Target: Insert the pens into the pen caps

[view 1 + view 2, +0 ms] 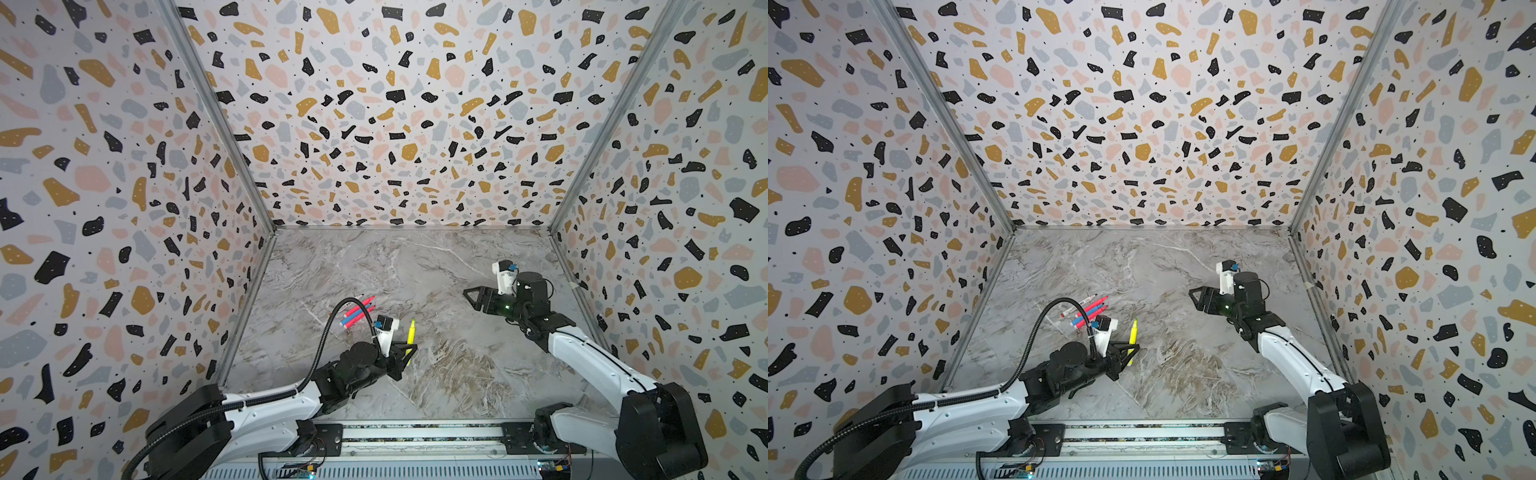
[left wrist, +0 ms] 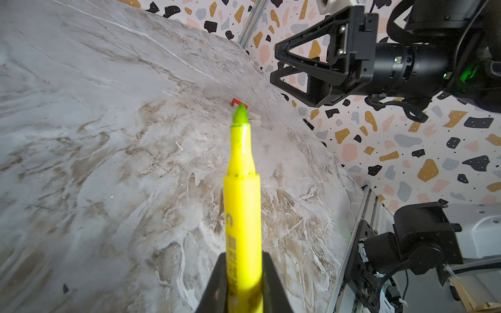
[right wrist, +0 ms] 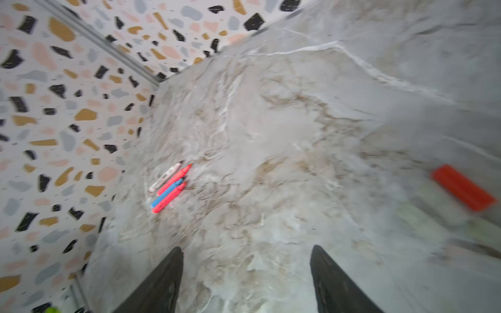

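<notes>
My left gripper (image 1: 405, 353) (image 1: 1125, 353) (image 2: 244, 256) is shut on the yellow pen (image 1: 411, 332) (image 1: 1133, 332) (image 2: 241, 189), held above the marble table with its uncapped green tip pointing away from the wrist. Three more pens, two pink-red and one blue (image 1: 357, 311) (image 1: 1090, 309) (image 3: 169, 189), lie together at the left, next to a white-barrelled pen (image 1: 1077, 304) (image 3: 166, 176). A red pen cap (image 2: 238, 102) (image 3: 463, 187) lies on the table with pale caps (image 2: 254, 119) beside it. My right gripper (image 1: 469, 295) (image 1: 1194, 293) (image 3: 246, 248) hangs open and empty above the table.
Terrazzo-patterned walls (image 1: 124, 208) close in the marble table (image 1: 415, 270) on three sides. A metal rail (image 1: 415, 436) carrying both arm bases runs along the front edge. The left arm's black cable (image 1: 332, 324) loops over the lying pens.
</notes>
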